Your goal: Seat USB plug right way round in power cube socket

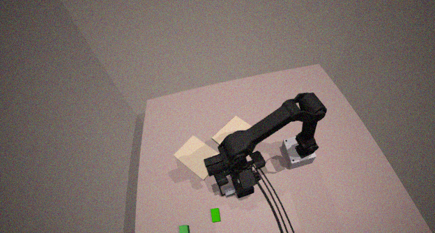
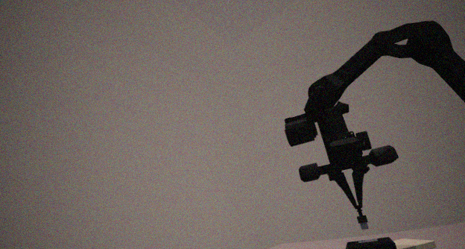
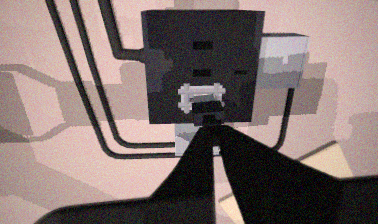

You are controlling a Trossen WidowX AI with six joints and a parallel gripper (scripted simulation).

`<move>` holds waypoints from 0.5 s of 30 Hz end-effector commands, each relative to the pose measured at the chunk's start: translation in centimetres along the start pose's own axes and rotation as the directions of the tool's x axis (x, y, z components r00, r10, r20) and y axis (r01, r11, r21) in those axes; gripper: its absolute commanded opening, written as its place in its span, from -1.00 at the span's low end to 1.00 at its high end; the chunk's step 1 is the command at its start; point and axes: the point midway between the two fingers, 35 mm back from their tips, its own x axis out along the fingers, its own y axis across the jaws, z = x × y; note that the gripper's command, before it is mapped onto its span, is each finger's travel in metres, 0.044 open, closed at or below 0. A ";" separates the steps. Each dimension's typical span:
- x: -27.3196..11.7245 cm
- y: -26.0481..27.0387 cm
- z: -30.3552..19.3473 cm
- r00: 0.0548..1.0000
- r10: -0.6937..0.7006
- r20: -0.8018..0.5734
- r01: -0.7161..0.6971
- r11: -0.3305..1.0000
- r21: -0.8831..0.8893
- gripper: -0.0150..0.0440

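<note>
The power cube is black, with dark slots in its top. The socket has a light outline on the near part of that top. My gripper is shut on the USB plug, gripping its rear end. The plug points down, tilted slightly, and its pale metal tip is free in the air above the cube, with a visible gap in the exterior view. In the wrist view the plug covers the near side of the socket outline. The top view hides the plug behind the arm.
Pale blocks adjoin the cube's right and near sides. Black cables run around it and across the table. Two cream boards lie behind. Two green blocks lie toward the near edge.
</note>
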 end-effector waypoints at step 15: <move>0.1 0.0 -0.1 1.000 0.000 -0.004 0.000 1.000 0.008 -0.49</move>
